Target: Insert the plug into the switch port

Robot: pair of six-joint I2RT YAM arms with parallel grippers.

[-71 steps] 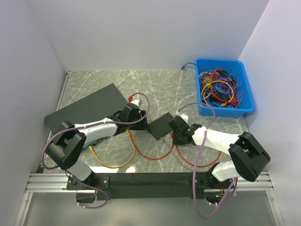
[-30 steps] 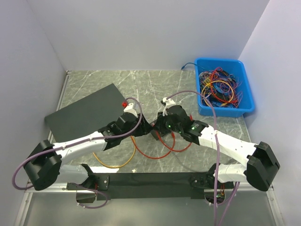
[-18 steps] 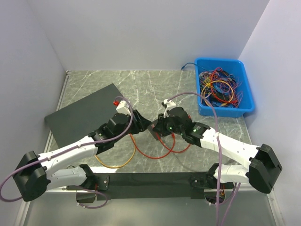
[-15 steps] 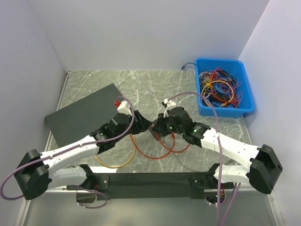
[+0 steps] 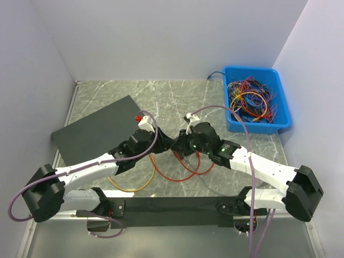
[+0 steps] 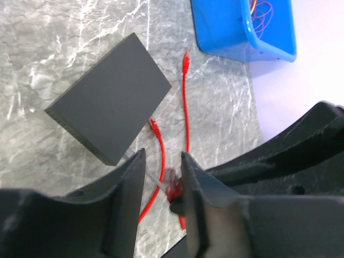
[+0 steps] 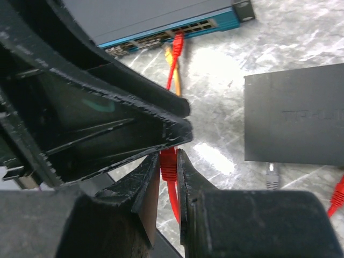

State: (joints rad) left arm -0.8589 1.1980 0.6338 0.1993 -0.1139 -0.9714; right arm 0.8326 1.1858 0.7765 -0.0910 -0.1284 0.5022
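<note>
- Right wrist view has the right gripper [image 7: 167, 171] pinched tight on the red plug [image 7: 169, 163]. The plug is held up right where the two arms meet, well apart from the switch [image 7: 161, 16].
- Left wrist view shows the left gripper [image 6: 161, 158] only part open, its jaws straddling that same plug. The plug sits against one finger with a gap on the other side, so I wouldn't call it gripped from that side.
- Biggest worry, to my eye: the right lets go before the left has clamped, and the plug drops among the red cable loops [image 5: 185, 169].
- An off-centre bite could twist the plug, and it would then meet a port [image 7: 199, 25] crooked.
- Both grippers are nose to nose, so a small sideways nudge could knock them together or pry the plug loose.
- Two seated plugs [image 7: 173, 44] already sit in the switch front, so a sloppy approach could snag their leads. The trailing cable may also tug back on the way across.
</note>
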